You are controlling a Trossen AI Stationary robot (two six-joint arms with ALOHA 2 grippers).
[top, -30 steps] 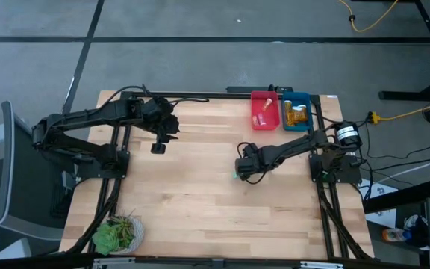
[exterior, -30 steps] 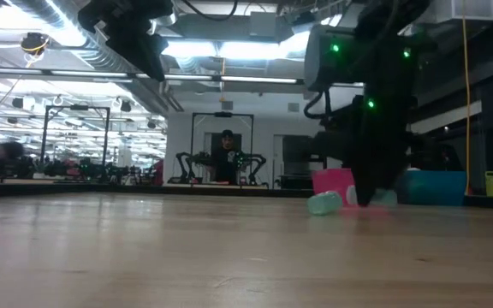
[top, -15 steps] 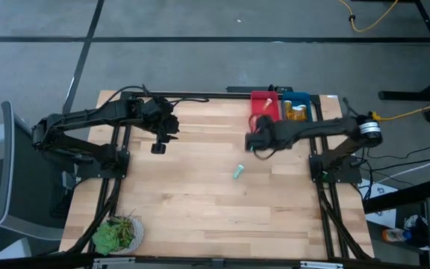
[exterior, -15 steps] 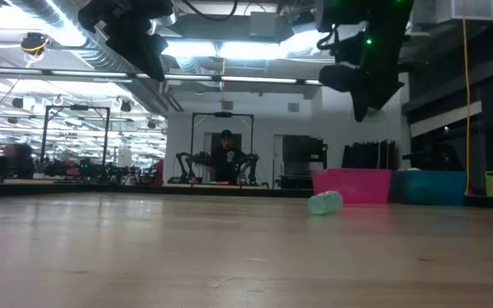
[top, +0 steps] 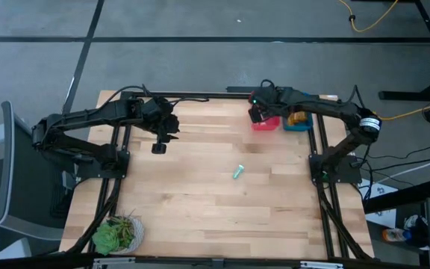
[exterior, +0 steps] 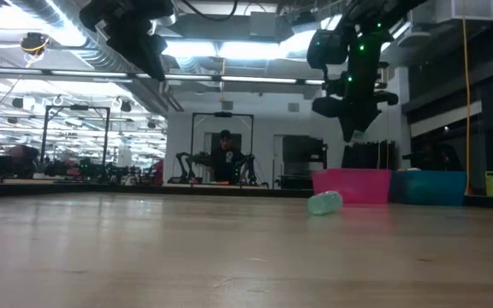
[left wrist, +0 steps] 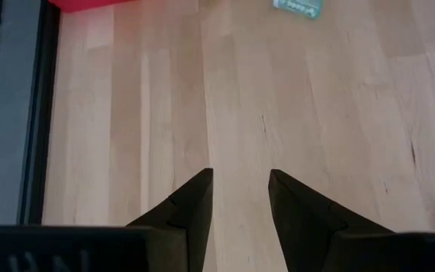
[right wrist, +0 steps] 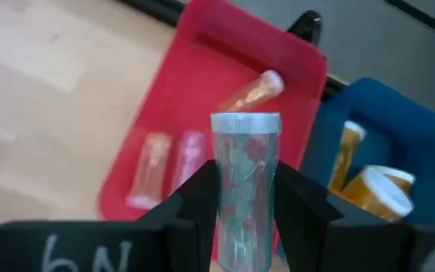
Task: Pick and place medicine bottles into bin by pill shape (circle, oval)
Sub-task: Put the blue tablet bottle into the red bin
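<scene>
The right gripper [right wrist: 245, 208] has swung over the red bin [right wrist: 202, 53], jaws clamping a teal bottle [right wrist: 245, 189].

Right gripper [top: 257, 113] above the rectangular plastic bin [right wrist: 202, 91] at the table's far edge, clear bottle [right wrist: 245, 189] between its fingers, second bin [right wrist: 421, 143] just beside, small capped bottle [top: 238, 172] lying mid-table [top: 200, 209], left gripper [top: 160, 143] over table's left half, potted plant [top: 114, 234] at near left corner

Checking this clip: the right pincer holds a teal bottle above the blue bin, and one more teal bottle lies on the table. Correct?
Not quite. The right pincer holds the teal bottle above the red bin, not the blue bin; the right wrist view shows this. One more teal bottle does lie on the table.
</scene>
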